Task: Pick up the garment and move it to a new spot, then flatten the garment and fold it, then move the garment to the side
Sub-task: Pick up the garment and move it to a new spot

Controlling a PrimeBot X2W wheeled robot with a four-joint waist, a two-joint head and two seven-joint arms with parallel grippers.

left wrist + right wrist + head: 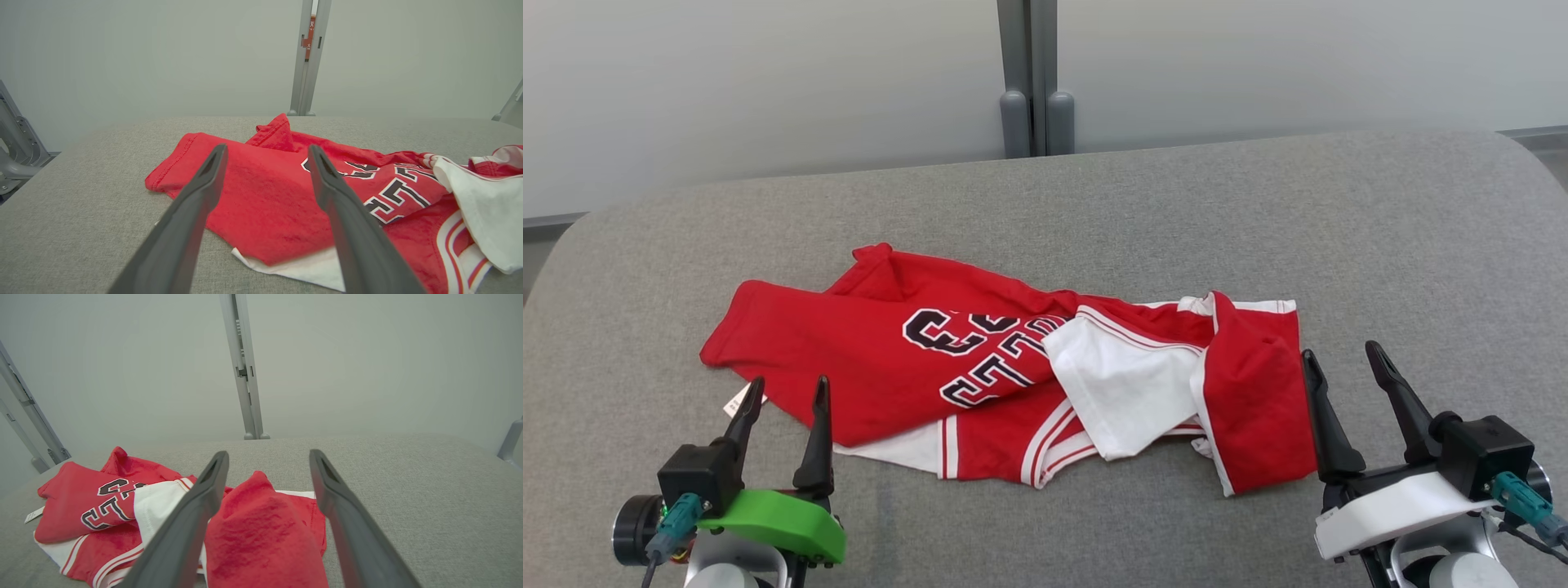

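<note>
A red and white jersey (980, 367) with dark outlined lettering lies crumpled in the middle of the grey padded table (1094, 204), its white inner side folded out near the centre. My left gripper (786, 390) stands open at the lower left, its fingertips at the garment's near left edge. My right gripper (1342, 359) is open at the lower right, just beside the jersey's right red flap. The left wrist view shows the jersey (278, 196) lying beyond the spread fingers (196, 204). Seen from the right wrist, the red flap (261, 535) lies between the spread fingers (339, 506).
A small white tag (737, 400) pokes out at the jersey's left edge. A grey post (1029, 82) and pale wall stand behind the table. Bare table surface extends to the far side, left and right of the garment.
</note>
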